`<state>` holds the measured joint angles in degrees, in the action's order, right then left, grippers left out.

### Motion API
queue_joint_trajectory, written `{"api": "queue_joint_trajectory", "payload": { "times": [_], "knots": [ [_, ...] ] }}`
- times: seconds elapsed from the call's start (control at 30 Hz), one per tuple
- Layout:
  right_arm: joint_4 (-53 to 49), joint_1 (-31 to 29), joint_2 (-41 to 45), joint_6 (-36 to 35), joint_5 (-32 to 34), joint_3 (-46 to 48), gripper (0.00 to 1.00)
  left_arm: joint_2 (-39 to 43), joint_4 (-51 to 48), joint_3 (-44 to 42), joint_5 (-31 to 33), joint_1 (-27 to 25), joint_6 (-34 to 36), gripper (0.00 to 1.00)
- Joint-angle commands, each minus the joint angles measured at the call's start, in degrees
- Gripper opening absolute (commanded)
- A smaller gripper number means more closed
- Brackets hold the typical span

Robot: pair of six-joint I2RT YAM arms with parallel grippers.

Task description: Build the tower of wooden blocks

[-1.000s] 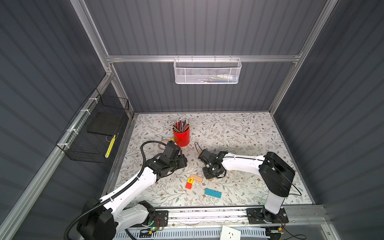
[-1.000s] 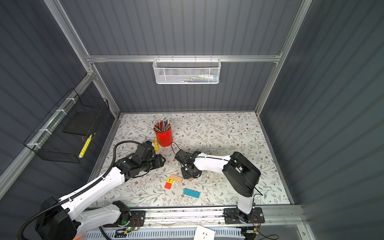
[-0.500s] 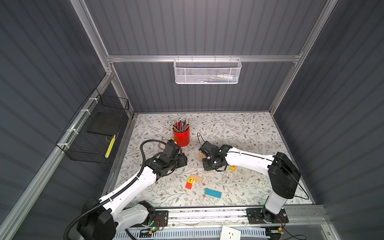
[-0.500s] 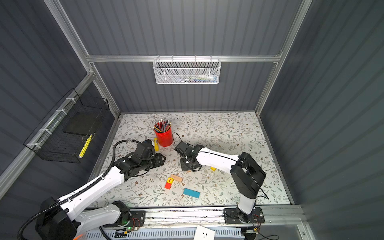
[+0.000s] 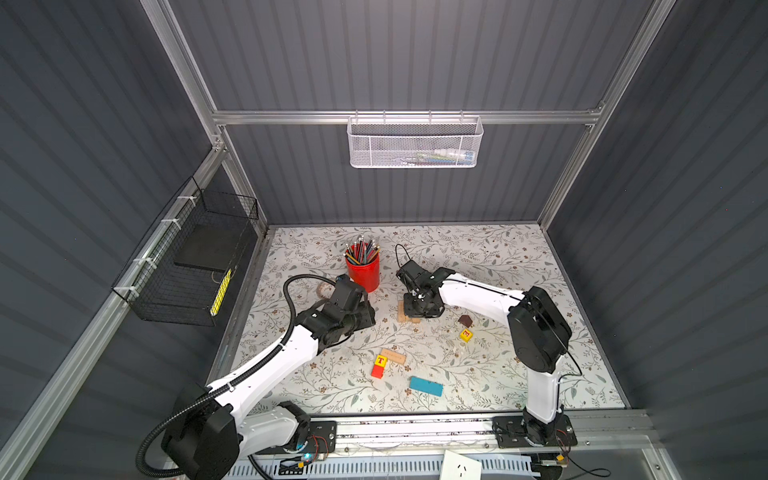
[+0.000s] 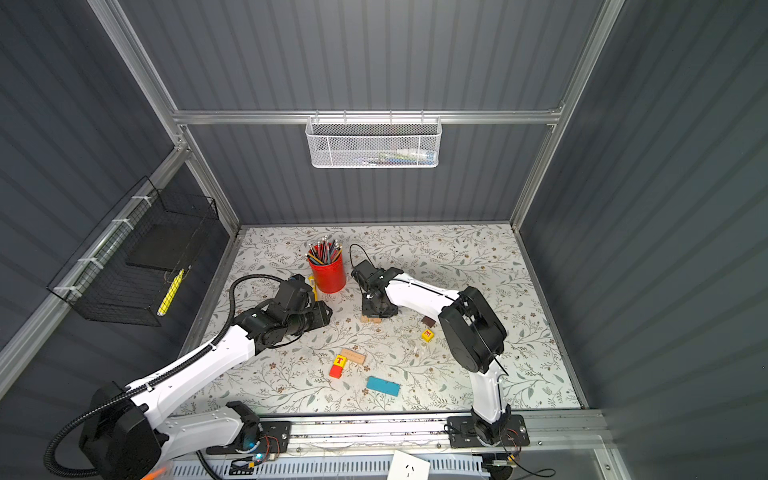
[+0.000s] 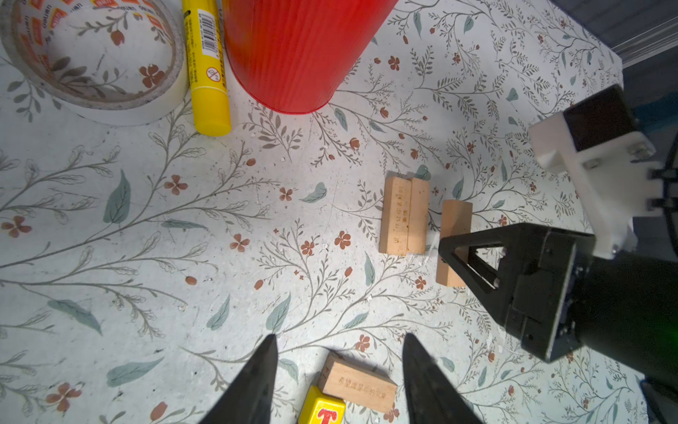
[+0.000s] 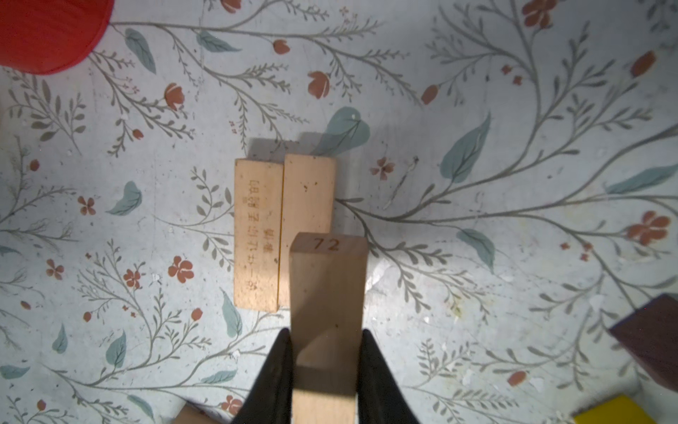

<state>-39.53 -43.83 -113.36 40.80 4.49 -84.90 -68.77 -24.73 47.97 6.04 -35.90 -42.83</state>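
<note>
My right gripper (image 8: 326, 334) is shut on a tan plank (image 8: 328, 293) marked 72. It holds the plank just over the table, beside two tan planks (image 8: 258, 235) that lie side by side. In both top views this gripper (image 5: 419, 309) stands over those planks (image 6: 370, 319). My left gripper (image 7: 339, 336) hangs open and empty above a fourth tan plank (image 7: 357, 381) and a yellow T cube (image 7: 323, 409). A red cube (image 5: 378, 371), a blue plank (image 5: 426, 386), a yellow E cube (image 5: 466, 334) and a dark brown roof piece (image 5: 464, 320) lie loose towards the front.
A red pencil cup (image 5: 363, 272) stands behind the left gripper (image 5: 370, 318). Beside the cup lie a yellow glue stick (image 7: 207, 66) and a tape roll (image 7: 91, 62). A black wire basket (image 5: 187, 266) hangs on the left wall and a white mesh basket (image 5: 415, 143) on the back rail.
My right gripper has carried its tan plank from the middle front back towards the pair of planks, and its elbow has swung left. The left arm has moved slightly.
</note>
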Motion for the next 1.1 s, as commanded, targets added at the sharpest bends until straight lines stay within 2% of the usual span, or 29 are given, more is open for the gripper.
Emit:
{"api": "queue_joint_trajectory", "payload": {
  "times": [0.0,0.3,0.77,1.07],
  "knots": [
    [-2.3,0.5,-2.0,0.7,0.4,-3.2,0.16,-0.7,0.9,1.9,0.6,0.6,-0.2,0.55],
    [-3.5,1.2,-6.0,0.9,0.9,-7.5,0.17,-1.4,1.6,1.3,1.0,0.9,-0.9,0.55],
    [-3.2,1.4,-8.2,2.2,-1.8,-8.6,0.18,-2.0,1.8,1.1,0.9,1.0,-1.0,0.56],
    [-3.9,1.4,-9.5,2.1,-1.2,-9.8,0.19,-2.2,1.8,1.1,0.9,1.1,-0.9,0.56]
  ]
}}
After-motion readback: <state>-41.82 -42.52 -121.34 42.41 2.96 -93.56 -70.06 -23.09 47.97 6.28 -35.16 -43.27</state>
